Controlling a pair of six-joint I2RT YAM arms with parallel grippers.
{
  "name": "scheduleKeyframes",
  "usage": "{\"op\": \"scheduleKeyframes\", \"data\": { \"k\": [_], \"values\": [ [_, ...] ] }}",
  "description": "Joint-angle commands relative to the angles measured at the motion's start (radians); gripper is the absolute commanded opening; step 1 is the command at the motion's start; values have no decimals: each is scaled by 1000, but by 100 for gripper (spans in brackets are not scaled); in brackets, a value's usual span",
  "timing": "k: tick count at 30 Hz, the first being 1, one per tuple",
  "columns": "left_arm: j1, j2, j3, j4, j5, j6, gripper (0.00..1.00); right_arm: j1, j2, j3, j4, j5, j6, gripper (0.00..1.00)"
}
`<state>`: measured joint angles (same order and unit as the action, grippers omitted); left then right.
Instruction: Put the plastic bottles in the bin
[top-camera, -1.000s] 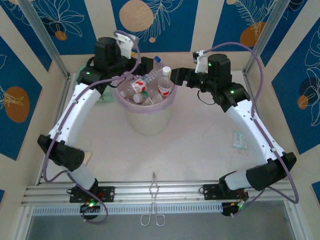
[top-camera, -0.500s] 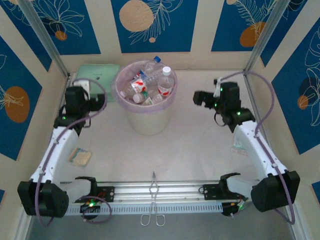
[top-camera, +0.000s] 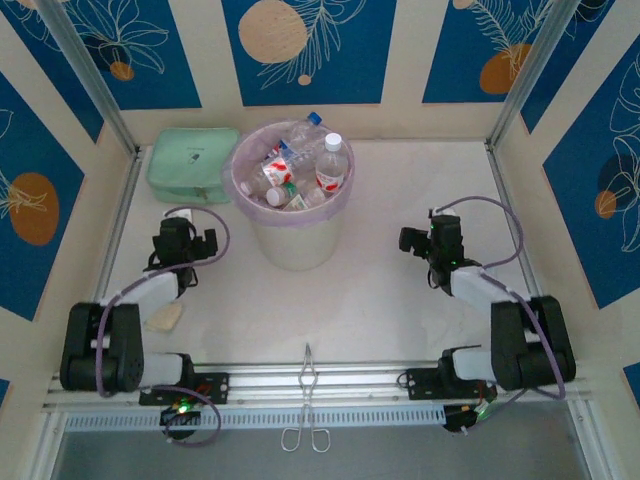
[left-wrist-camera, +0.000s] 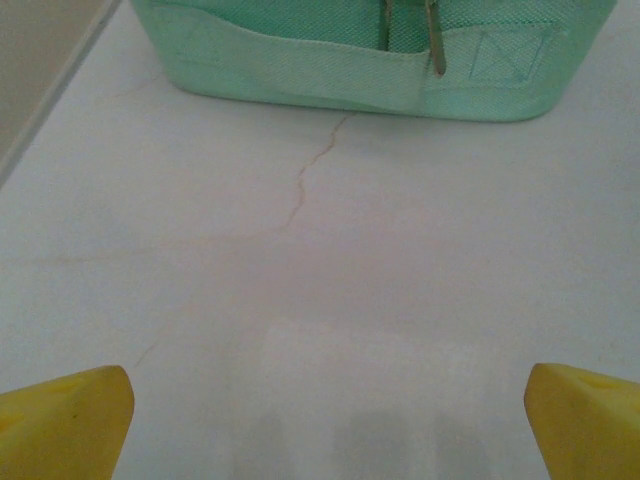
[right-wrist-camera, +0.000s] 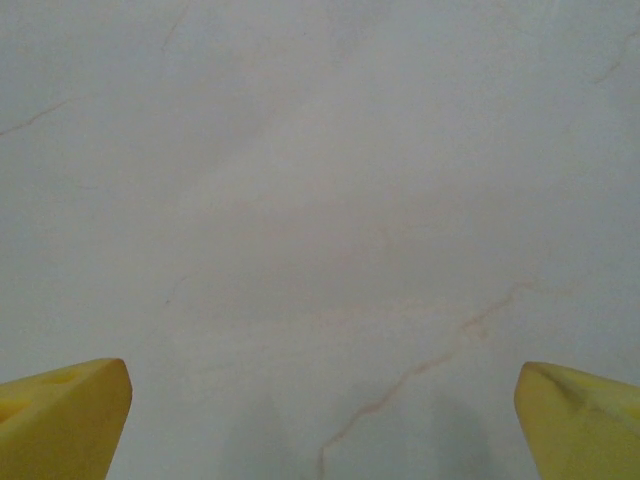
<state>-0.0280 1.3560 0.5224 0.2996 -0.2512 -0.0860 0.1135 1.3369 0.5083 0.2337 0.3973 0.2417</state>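
Marble table (top-camera: 385, 295) | bin (top-camera: 292, 250) holds plastic bottles (top-camera: 330, 165) | left hand (left-wrist-camera: 325, 420) released, empty | right hand (right-wrist-camera: 320, 420) released, empty

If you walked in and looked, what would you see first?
First, the big white bin at the far middle of the table, heaped to the rim with plastic bottles. Next, a mint-green case right beside it on the left. The left hand and right hand sit low on either side, both wide open and empty.
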Motion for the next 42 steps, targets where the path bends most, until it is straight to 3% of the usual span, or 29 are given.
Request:
{"op": "scheduleKeyframes", "data": {
  "k": [1,3,6,8,10,12,14,15,17,18,42],
  "values": [
    [7,84,-8,244,45,28,100,1,52,7,215,5,-63,99],
    [8,141,-8,310,58,21,100,1,78,9,272,-26,-111,99],
    [-4,166,25,285,91,52,100,2,110,-8,369,-80,-190,99],
    [-7,154,-14,341,119,63,100,-23,155,-53,507,-110,-174,99],
    [-10,142,-53,405,130,72,100,-67,145,-76,515,-171,-141,99],
    [-26,154,-79,458,127,89,100,-72,208,-140,713,-174,-134,99],
    [-32,166,-116,539,130,96,100,-71,173,-118,600,-184,-139,99],
    [-32,176,-140,582,120,87,100,-72,195,-123,652,-183,-140,99],
    [-32,217,-179,729,111,91,100,-86,180,-103,582,-194,-123,99],
    [-32,193,-167,651,112,85,100,-95,186,-108,608,-198,-116,99],
    [-39,208,-174,693,95,92,100,-89,186,-103,595,-176,-114,99]
  ]
}}
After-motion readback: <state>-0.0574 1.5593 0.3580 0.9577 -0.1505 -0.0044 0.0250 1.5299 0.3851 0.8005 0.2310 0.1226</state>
